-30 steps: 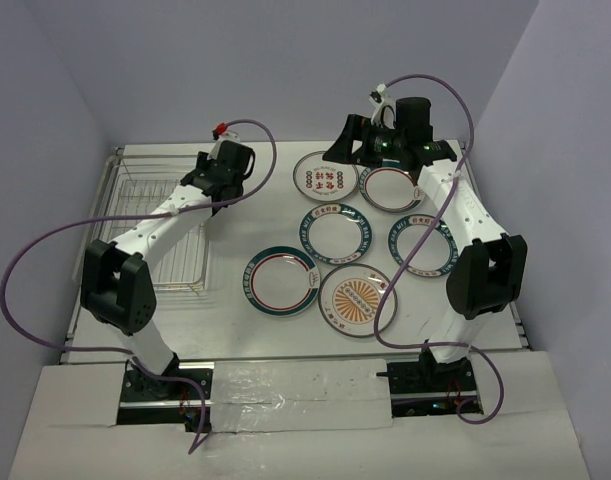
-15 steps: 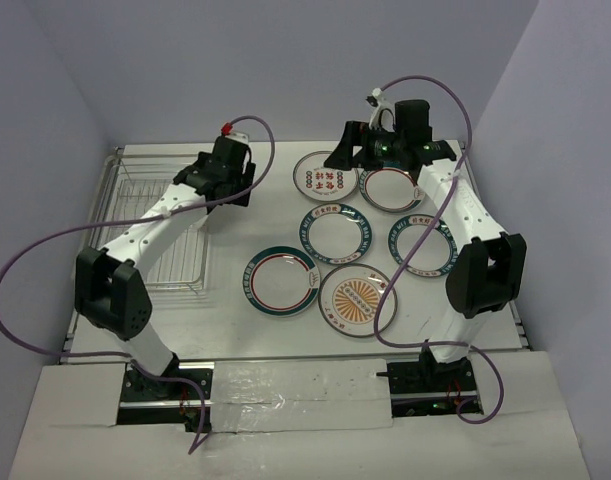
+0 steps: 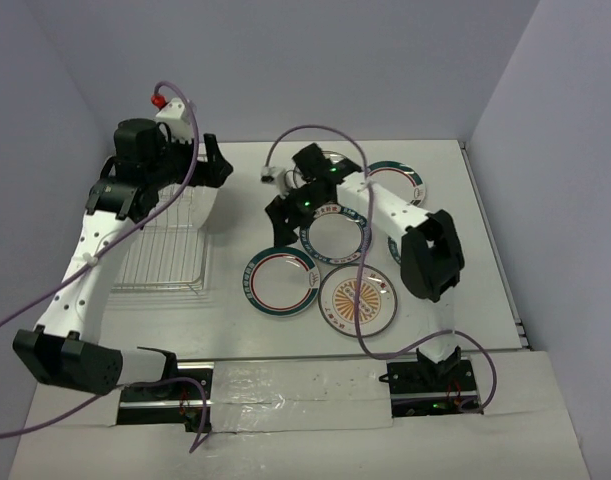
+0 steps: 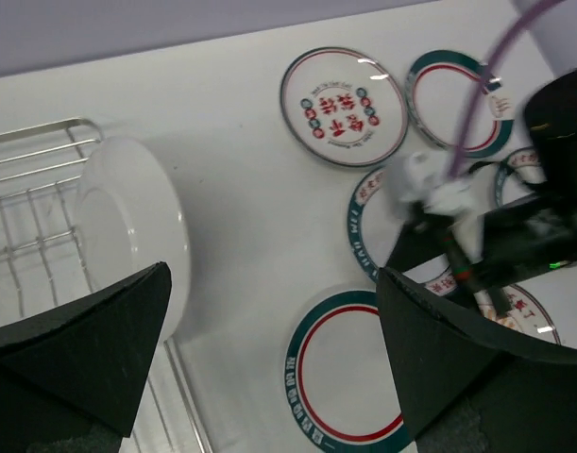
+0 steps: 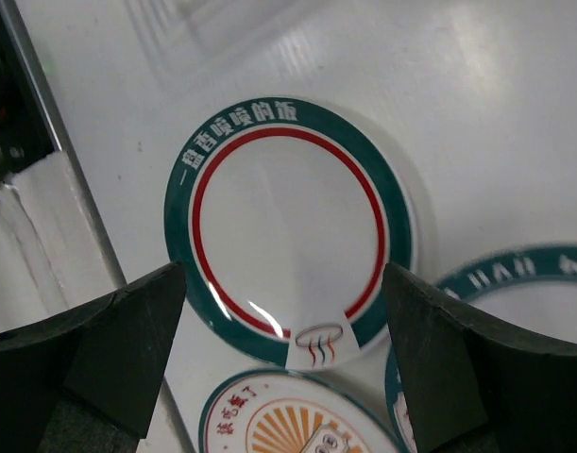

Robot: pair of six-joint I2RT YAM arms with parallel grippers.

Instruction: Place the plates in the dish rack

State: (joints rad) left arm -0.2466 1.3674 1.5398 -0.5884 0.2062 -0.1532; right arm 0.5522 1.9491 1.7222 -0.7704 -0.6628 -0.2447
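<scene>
Top external: silver wire dish rack (image 3: 155, 250) at table's left. Left gripper (image 3: 211, 165) above its far right corner. Right gripper (image 3: 282, 210) over flat plates.
Left wrist: fingers wide apart, empty. Plain white plate (image 4: 132, 226) stands tilted at rack's end.
Right wrist: fingers wide apart, empty, above teal-rimmed red-ringed plate (image 5: 288, 236) lying on table.

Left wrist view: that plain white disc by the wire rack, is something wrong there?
Nothing is broken or spilled. It is a plate propped on edge at the end of the dish rack, blank underside showing, while the other plates lie flat, face up on the table. Whether it sits between bars is unclear.
</scene>
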